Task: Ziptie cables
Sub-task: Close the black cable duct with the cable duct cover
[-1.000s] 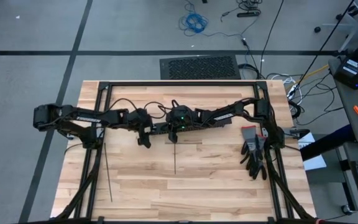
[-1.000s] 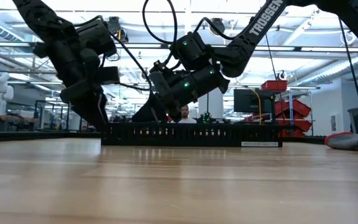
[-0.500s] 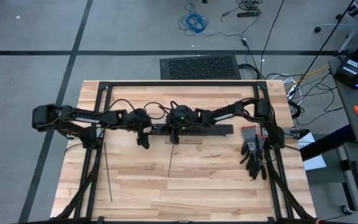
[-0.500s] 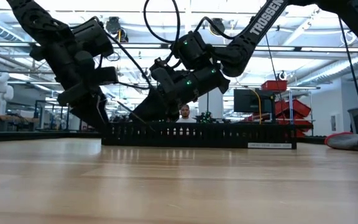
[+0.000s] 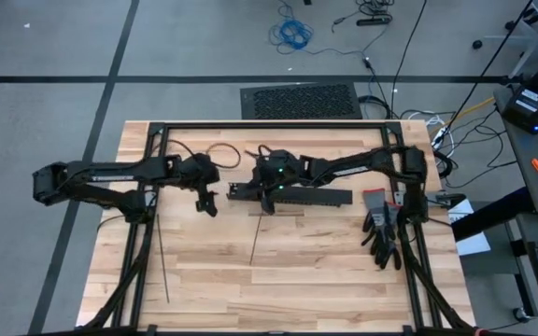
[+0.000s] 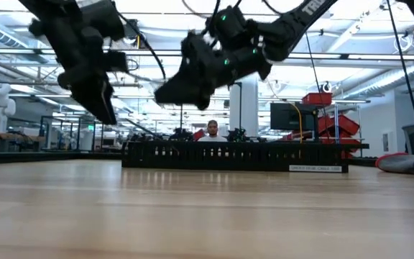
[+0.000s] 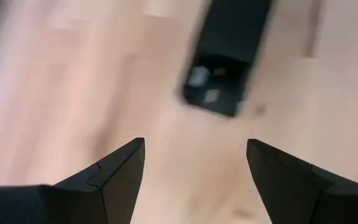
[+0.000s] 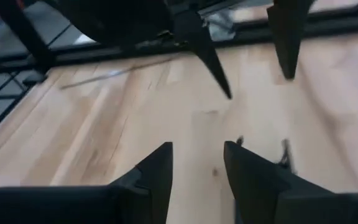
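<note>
1. Wooden table [image 5: 325,271] in a workshop, dark frame round it; a person sits far behind in the low view.
2. Two zipties lie flat – one [image 5: 255,241] mid-table, one [image 5: 162,257] near the left edge.
3. Right gripper [image 5: 261,198] hovers well above the slotted duct [image 5: 292,195], jaws part open, empty.
4. Left gripper [image 5: 207,203] – raised, wide, empty – beside the duct's end.
5. Black gloves [image 5: 381,233] lie at the right.

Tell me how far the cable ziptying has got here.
Nothing looks tied; no wire bundle shows. In hand: nothing, the left gripper and right gripper both open, empty, raised. A thin dark plastic ziptie lies loose near the long black slotted duct. All the tying remains.
</note>
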`<control>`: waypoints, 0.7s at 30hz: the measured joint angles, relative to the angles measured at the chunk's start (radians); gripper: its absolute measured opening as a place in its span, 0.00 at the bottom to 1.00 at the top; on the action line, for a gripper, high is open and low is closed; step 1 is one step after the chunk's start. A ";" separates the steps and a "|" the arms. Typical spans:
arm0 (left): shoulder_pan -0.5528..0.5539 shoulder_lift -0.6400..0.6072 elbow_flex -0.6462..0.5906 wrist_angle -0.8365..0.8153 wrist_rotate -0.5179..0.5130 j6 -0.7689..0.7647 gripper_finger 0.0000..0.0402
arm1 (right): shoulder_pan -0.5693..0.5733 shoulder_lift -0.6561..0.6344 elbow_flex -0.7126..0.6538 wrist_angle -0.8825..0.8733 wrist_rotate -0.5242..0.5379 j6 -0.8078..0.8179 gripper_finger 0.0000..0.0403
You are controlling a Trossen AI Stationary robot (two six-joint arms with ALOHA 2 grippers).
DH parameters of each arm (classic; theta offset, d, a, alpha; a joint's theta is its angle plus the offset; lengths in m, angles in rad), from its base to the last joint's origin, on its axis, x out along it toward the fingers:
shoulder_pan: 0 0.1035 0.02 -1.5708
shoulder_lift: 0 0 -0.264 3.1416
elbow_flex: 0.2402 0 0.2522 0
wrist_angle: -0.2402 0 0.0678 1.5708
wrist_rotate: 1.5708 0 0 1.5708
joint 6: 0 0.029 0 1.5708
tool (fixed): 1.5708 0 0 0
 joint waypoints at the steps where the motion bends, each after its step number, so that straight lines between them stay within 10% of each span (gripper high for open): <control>1: 0.001 -0.029 0.014 -0.038 -0.040 0.006 0.69 | 0.000 -0.019 0.001 -0.006 0.011 0.001 0.35; 14: 0.001 -0.231 0.037 0.017 -0.100 0.096 0.69 | 0.138 -0.451 -0.375 0.195 0.648 -0.148 0.30; 21: 0.002 -0.189 0.008 0.328 0.088 0.137 0.69 | 0.149 -0.582 -0.779 0.496 0.676 0.069 0.32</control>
